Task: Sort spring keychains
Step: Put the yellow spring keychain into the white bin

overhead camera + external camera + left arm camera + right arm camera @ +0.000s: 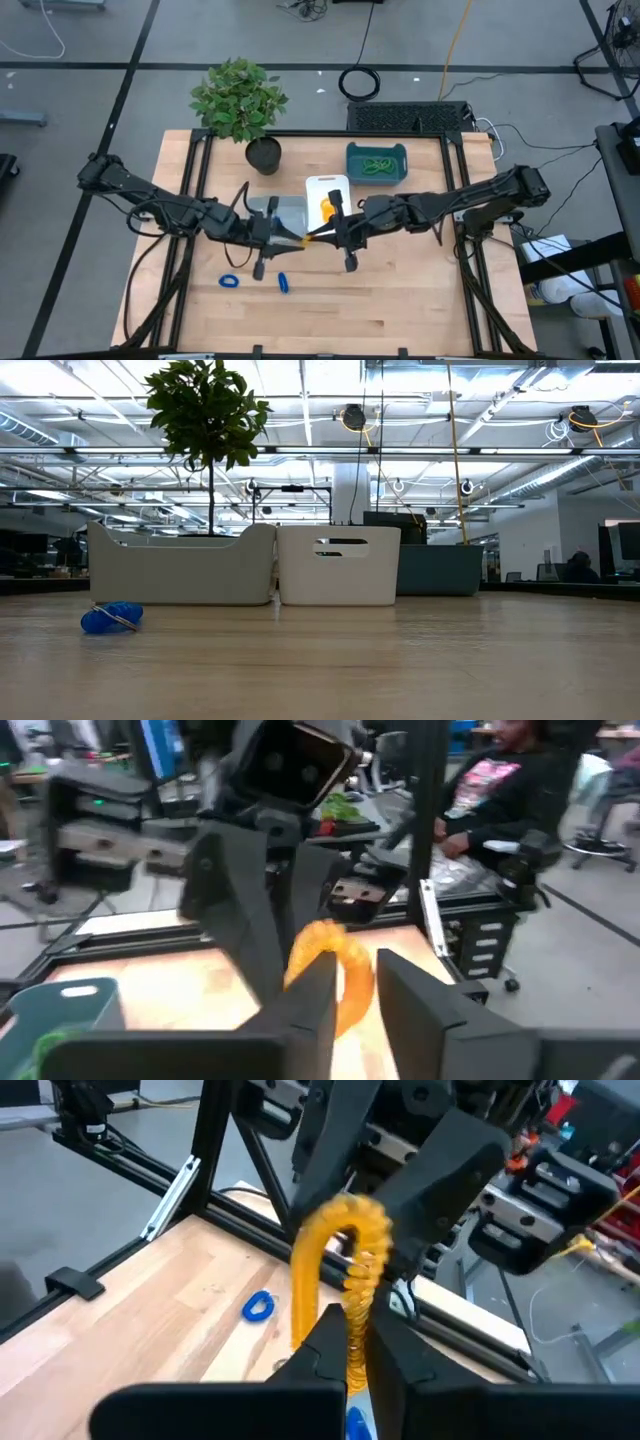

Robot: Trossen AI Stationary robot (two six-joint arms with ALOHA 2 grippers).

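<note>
Gripping one orange spring keychain above the table, just in front of the white tray, left gripper opening and right gripper clamped on it, apparently passing it across for sorting.

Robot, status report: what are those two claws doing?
Left gripper is letting go and right gripper clamps one orange coiled plastic keychain mid-table. Two blue coiled keychains loose. Nothing blocking.
</note>
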